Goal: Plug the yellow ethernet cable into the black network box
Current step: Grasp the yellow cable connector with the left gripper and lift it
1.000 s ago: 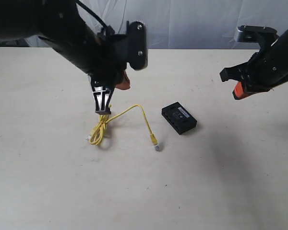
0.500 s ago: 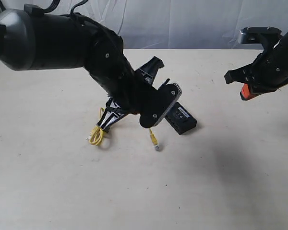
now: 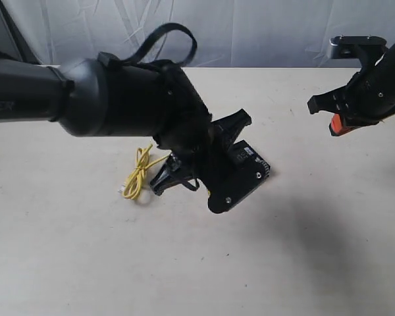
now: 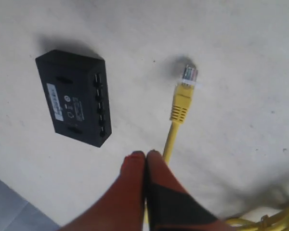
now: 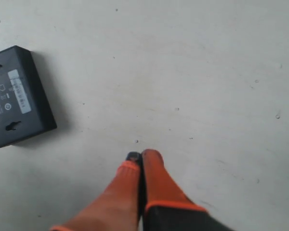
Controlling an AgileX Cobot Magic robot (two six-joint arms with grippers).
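Observation:
The yellow ethernet cable [image 4: 182, 101] lies on the table, its clear plug [image 4: 189, 74] pointing away from my left gripper [image 4: 145, 155]. That gripper is shut and empty, its red fingertips above the cord just behind the boot. The black network box [image 4: 74, 98] lies flat beside the plug, label up, its row of ports facing the cable. In the exterior view the cable's knotted loops [image 3: 137, 174] show left of my left arm [image 3: 131, 105], which hides the plug and most of the box [image 3: 251, 153]. My right gripper [image 5: 140, 156] is shut and empty, hovering high off to one side of the box [image 5: 17, 96].
A bare beige tabletop [image 3: 303, 250] surrounds everything. A white cloth backdrop [image 3: 263, 33] hangs behind the table's far edge. My right arm [image 3: 368, 92] hangs at the right edge of the exterior view.
My left arm has swung down and to the right across the middle, turning over the cable and now covering its free plug and part of the box. The right arm has barely moved.

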